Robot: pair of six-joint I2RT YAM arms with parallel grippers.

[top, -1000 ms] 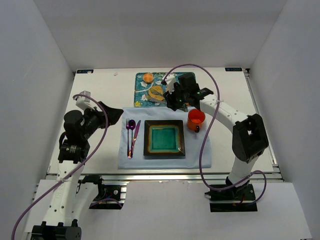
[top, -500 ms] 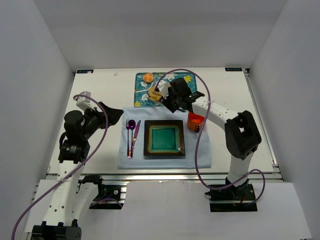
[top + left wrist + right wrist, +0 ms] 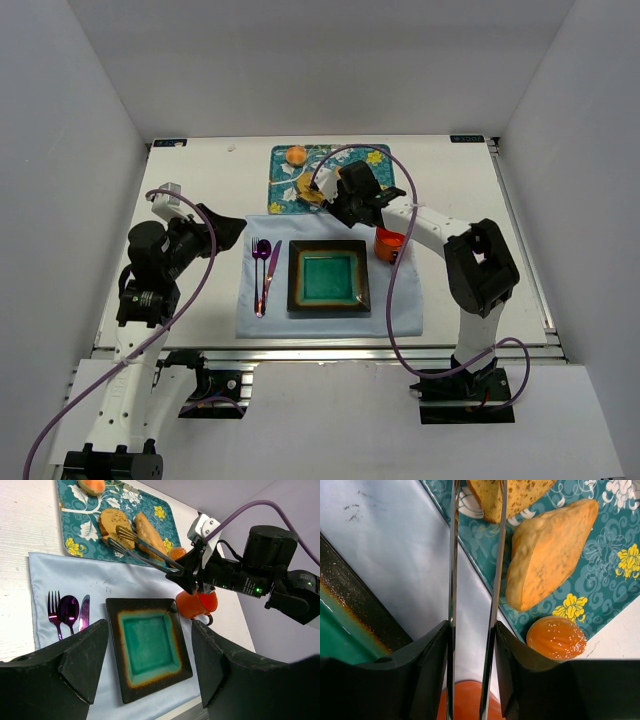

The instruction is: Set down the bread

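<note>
The bread (image 3: 111, 521), a flat golden-brown slice, lies on the floral tray (image 3: 75, 530); it also shows in the top view (image 3: 306, 190) and the right wrist view (image 3: 512, 495). My right gripper (image 3: 347, 200) (image 3: 472, 630) is shut on metal tongs (image 3: 142, 550) (image 3: 497, 570). The tong tips reach the slice, one arm over it and one beside its near edge. My left gripper (image 3: 226, 228) (image 3: 148, 630) is open and empty at the table's left, apart from the tray.
A tan oval roll (image 3: 547, 555) and a seeded orange bun (image 3: 556, 637) lie beside the slice; another bun (image 3: 296, 155) sits at the tray's back. A dark square plate (image 3: 296, 277), purple cutlery (image 3: 264, 268) and an orange mug (image 3: 390, 243) rest on a blue cloth (image 3: 400, 310).
My right gripper has moved left along the tray with the tongs, bringing their tips to the bread slice. The left arm has not moved.
</note>
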